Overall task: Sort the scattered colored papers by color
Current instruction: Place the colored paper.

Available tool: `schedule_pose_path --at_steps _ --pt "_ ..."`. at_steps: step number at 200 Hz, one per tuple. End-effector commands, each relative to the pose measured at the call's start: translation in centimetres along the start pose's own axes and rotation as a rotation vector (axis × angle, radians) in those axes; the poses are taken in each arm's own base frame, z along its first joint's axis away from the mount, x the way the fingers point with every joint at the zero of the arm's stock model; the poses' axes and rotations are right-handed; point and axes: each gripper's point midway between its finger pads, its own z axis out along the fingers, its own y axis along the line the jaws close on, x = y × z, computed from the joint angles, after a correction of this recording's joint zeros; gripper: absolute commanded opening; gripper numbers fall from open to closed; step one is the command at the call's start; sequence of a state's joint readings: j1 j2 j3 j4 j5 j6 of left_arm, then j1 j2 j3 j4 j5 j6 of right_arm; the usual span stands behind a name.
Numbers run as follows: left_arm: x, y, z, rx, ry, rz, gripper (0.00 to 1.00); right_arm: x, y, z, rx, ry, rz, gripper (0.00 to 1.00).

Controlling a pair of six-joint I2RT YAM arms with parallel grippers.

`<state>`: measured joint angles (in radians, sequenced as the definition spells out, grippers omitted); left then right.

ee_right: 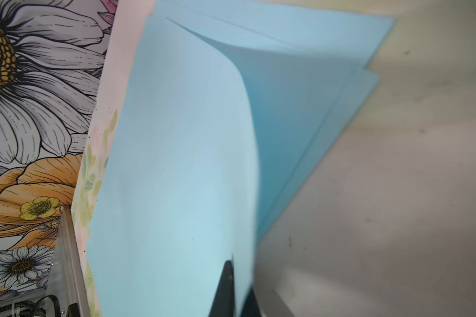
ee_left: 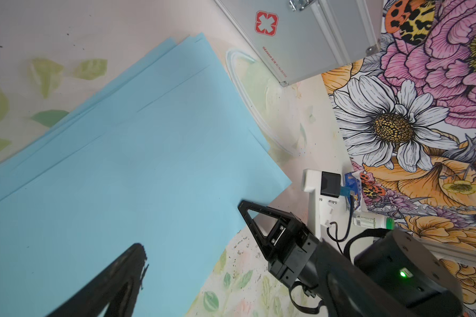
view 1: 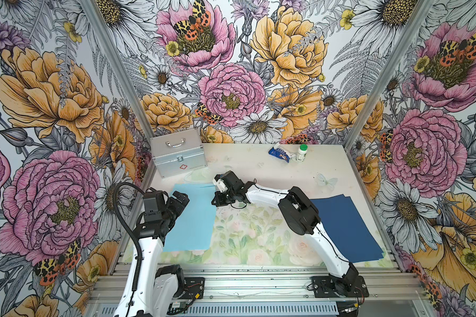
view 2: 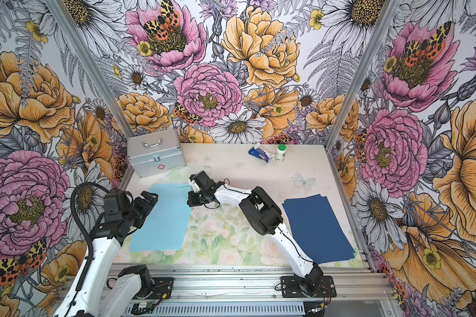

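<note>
While floral wallpaper encloses the pale flower-printed table (view 1: 259, 236), the left gripper (view 1: 179, 201) hangs wide open over the light blue papers (view 1: 193, 219); the right gripper (view 1: 214, 198) pinches the top sheet's edge; navy papers (view 1: 344, 227) lie far right.

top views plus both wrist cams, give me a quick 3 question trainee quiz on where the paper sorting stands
1. True or false: the dark navy sheets lie in a pile on the robot's left side of the table.
2. Multiple choice: what are the right gripper's fingers closed on? A) the silver case B) a light blue sheet C) the green-capped bottle
3. Fill in: the left gripper is ____ and hangs over the light blue pile.

Key: 1 false, they lie on the right side. 2 B, the sheet curls up off the pile from the pinched edge. 3 open.
</note>
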<state>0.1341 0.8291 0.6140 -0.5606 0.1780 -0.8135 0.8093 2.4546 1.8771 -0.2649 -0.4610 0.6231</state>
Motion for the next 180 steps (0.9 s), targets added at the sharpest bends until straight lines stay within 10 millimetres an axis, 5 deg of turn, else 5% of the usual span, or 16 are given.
schedule_pose_path --at_steps 1,73,180 --pt "0.2 -0.1 1.1 -0.009 -0.014 0.011 0.98 -2.0 2.5 -1.6 -0.044 -0.048 -0.047 0.00" --pt "1.5 -0.1 3.1 -0.041 0.015 0.042 0.98 -3.3 5.0 -0.6 -0.105 -0.065 -0.040 0.00" --pt "2.6 1.3 7.0 -0.112 0.060 0.061 0.98 -2.0 3.5 1.5 -0.098 -0.006 -0.009 0.00"
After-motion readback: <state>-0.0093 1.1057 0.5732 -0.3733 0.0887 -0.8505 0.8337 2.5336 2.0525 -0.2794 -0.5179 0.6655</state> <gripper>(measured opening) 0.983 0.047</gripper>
